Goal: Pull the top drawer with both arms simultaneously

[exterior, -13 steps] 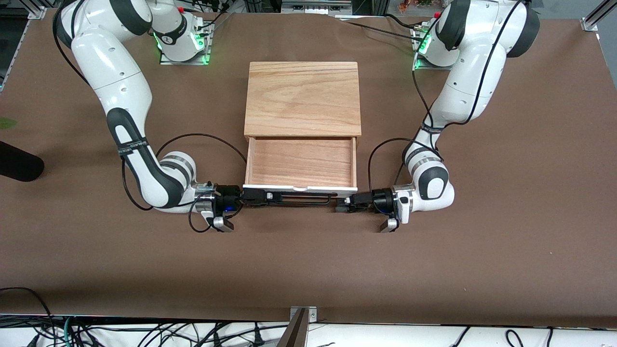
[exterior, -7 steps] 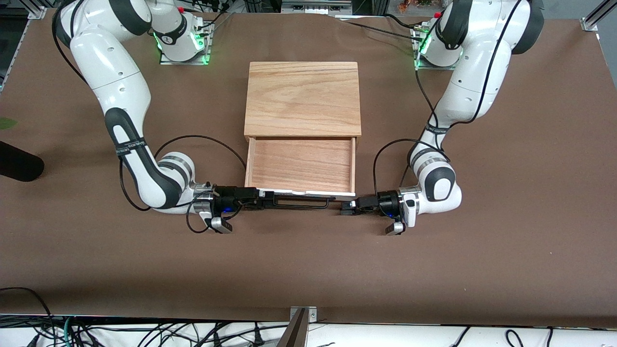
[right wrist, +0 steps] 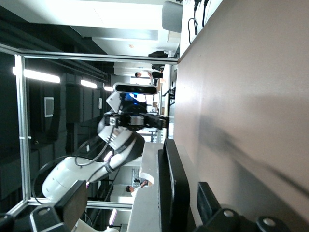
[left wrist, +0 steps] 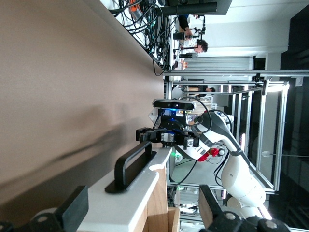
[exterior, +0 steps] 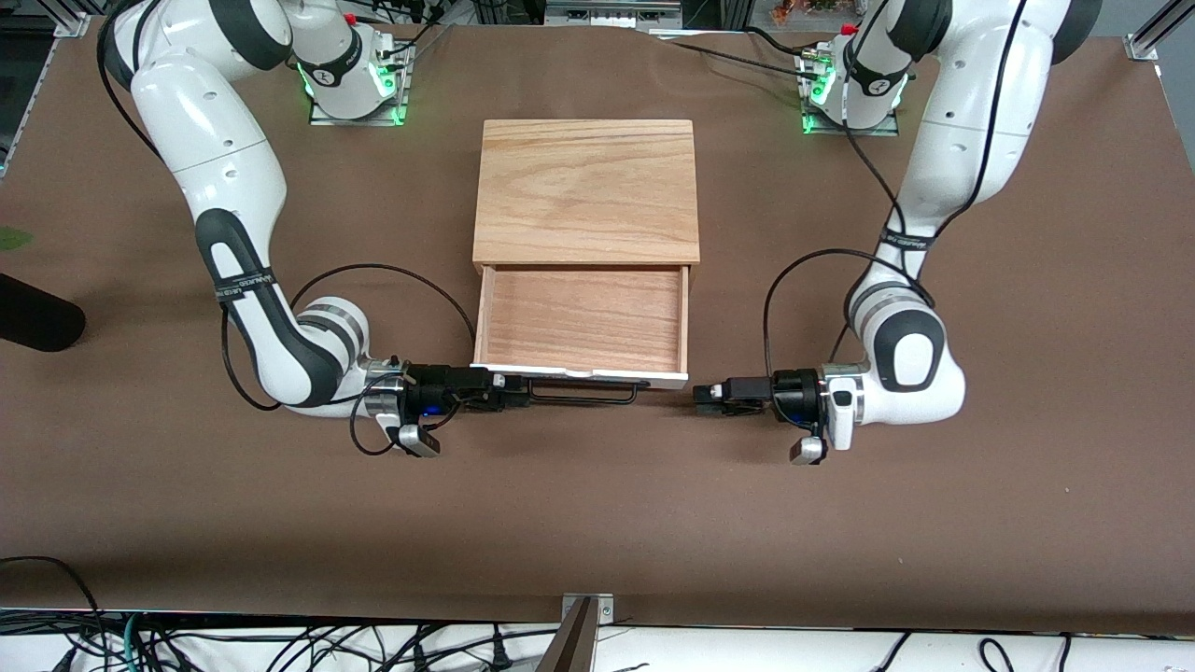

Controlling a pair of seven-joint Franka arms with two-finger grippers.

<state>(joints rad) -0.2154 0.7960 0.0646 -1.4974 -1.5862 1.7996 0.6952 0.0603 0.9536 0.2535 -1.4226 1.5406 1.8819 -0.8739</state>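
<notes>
The top drawer (exterior: 583, 319) stands pulled out of the cabinet, its reddish wood inside showing and empty. Its white front (exterior: 579, 375) carries the black bar handle (exterior: 579, 393). My right gripper (exterior: 509, 393) is open at the handle's end toward the right arm. In the right wrist view its fingers (right wrist: 73, 205) straddle the handle (right wrist: 175, 191) and front panel without clamping them. My left gripper (exterior: 702, 396) is open and holds nothing, just off the drawer's other end. In the left wrist view the white front (left wrist: 130, 198) and handle (left wrist: 133, 164) lie ahead of it.
The cabinet's light wood top (exterior: 586, 191) lies between the two arm bases. A black object (exterior: 37, 322) pokes in at the table's edge toward the right arm's end. Bare brown table (exterior: 597, 523) spreads nearer the front camera, with cables along its edge.
My right gripper has opened and let go of the handle. My left arm has drawn away from the drawer toward its own end of the table. The drawer stays pulled out.
</notes>
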